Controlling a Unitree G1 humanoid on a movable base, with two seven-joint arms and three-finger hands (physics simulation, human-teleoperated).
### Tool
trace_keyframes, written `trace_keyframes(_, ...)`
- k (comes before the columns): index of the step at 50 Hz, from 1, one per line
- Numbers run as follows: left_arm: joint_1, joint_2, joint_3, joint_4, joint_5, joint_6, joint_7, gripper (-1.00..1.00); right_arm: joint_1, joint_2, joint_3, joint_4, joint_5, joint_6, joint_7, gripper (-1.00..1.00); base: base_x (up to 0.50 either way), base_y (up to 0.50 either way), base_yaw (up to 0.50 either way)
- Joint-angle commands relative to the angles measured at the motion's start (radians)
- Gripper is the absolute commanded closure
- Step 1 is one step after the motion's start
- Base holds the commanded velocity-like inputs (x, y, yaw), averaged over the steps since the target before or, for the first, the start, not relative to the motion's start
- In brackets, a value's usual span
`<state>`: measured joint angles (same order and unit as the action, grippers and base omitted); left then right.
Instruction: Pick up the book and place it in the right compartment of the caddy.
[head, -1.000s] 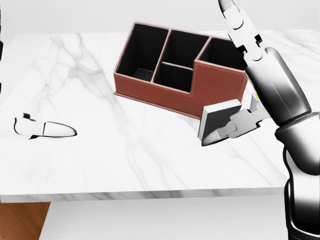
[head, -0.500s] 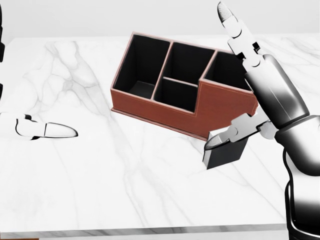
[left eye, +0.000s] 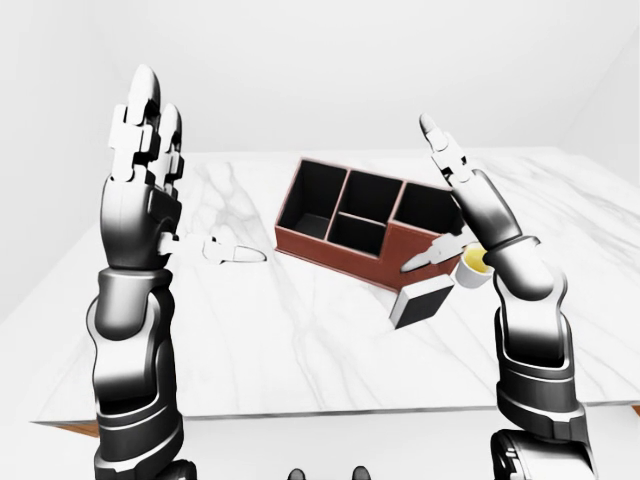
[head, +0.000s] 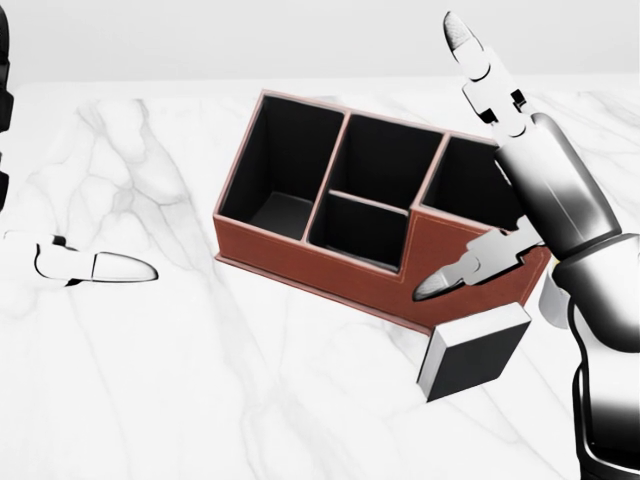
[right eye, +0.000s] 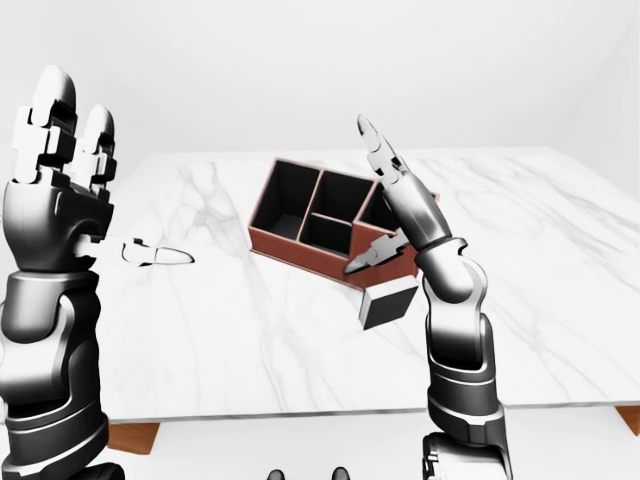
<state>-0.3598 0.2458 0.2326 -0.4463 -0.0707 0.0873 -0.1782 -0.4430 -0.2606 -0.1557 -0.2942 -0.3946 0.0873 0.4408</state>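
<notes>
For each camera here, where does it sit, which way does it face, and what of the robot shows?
Head view: on the head, angled down at the caddy and book; right hand shows.
Left-eye view: on the head, looking over the marble table; both raised arms show, left hand open.
Right-eye view: nearly the same, shifted sideways.
All share caddy and book.

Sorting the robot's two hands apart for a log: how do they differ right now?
The left hand is raised high, far from the task items; the right hand hovers by the caddy, above the book. Left fingers stand upright; the right's are spread. Both are open, holding nothing.
</notes>
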Motion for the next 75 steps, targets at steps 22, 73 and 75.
trace_keyframes(22, 0.010, -0.008, -0.003, 0.005, 0.020, 0.000, -0.014, -1.00, 0.040, 0.006, 0.006, -0.028, -0.031, -0.098, -0.015, -1.00, 0.18, 0.00, 0.00)
trace_keyframes(73, -0.005, 0.002, 0.006, 0.010, -0.010, 0.000, 0.017, -1.00, 0.355, 0.066, 0.013, -0.267, -0.249, -0.175, 0.257, -0.84, 0.00, 0.00, 0.00)
trace_keyframes(75, -0.005, 0.002, 0.006, 0.012, -0.010, 0.000, 0.018, -1.00, 0.357, 0.066, 0.018, -0.262, -0.259, -0.175, 0.257, -0.80, 0.00, 0.00, 0.00)
